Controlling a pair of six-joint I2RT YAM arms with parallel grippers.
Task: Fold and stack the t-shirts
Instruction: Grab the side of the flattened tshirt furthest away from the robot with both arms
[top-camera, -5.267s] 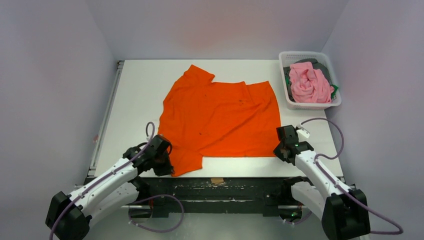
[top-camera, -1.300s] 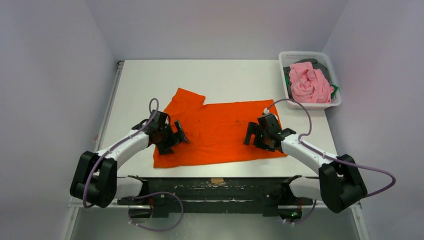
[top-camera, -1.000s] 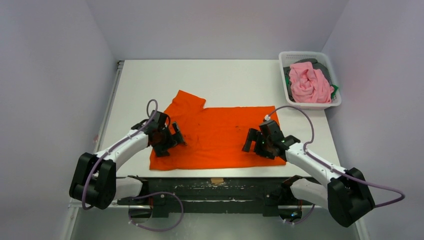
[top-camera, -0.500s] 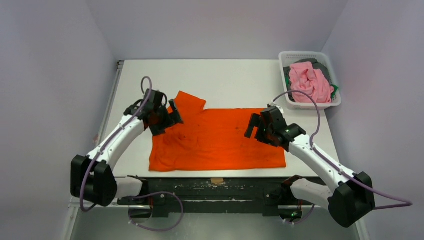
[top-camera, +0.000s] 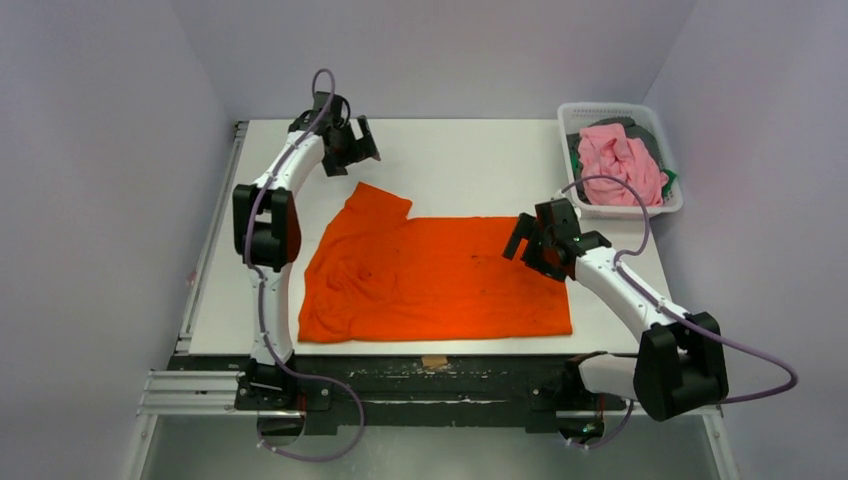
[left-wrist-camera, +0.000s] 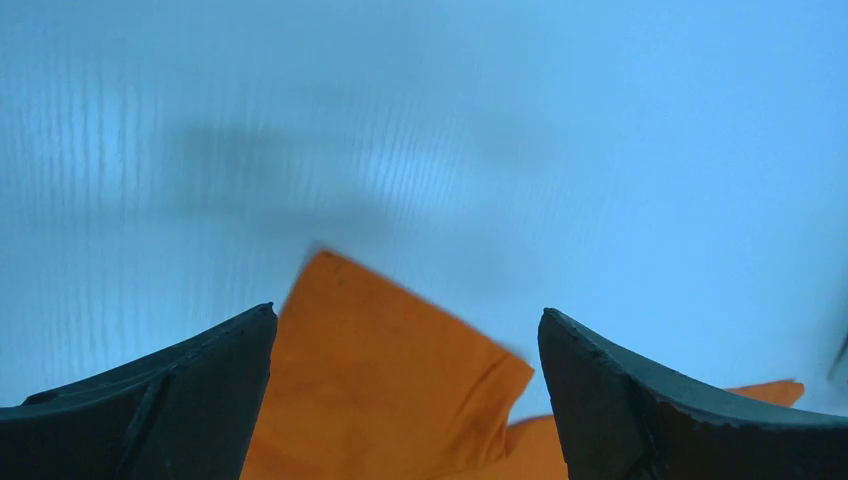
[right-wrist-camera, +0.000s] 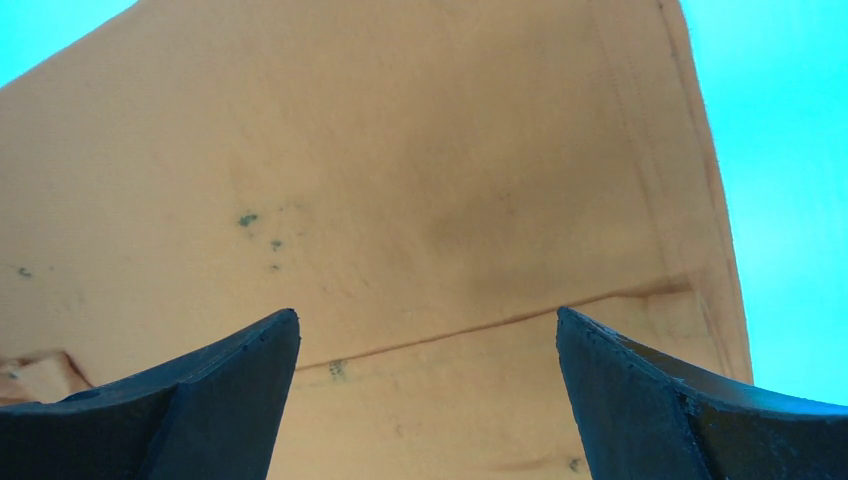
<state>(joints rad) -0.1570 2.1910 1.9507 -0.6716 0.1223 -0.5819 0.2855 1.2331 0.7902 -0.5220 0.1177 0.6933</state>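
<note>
A bright orange t-shirt (top-camera: 430, 275) lies folded across the middle of the table, one sleeve (top-camera: 378, 200) pointing toward the back left. My left gripper (top-camera: 360, 148) hovers open past that sleeve near the table's far edge. In the left wrist view the sleeve (left-wrist-camera: 390, 380) shows below the open gripper (left-wrist-camera: 405, 330), untouched. My right gripper (top-camera: 525, 245) hangs open over the shirt's upper right corner. The right wrist view shows mostly orange cloth (right-wrist-camera: 400, 200) with small dark specks under the empty gripper (right-wrist-camera: 428, 325). A pink t-shirt (top-camera: 615, 165) lies crumpled in the basket over darker ones (top-camera: 655, 145).
A white mesh basket (top-camera: 625, 209) stands at the back right corner of the table (top-camera: 480, 160). Grey walls close in on three sides. A metal rail (top-camera: 205, 260) runs along the table's left edge.
My left arm has swung from the shirt's left edge up to the table's back. The right gripper has lifted slightly back. The shirt, with one side folded in earlier, now lies still.
</note>
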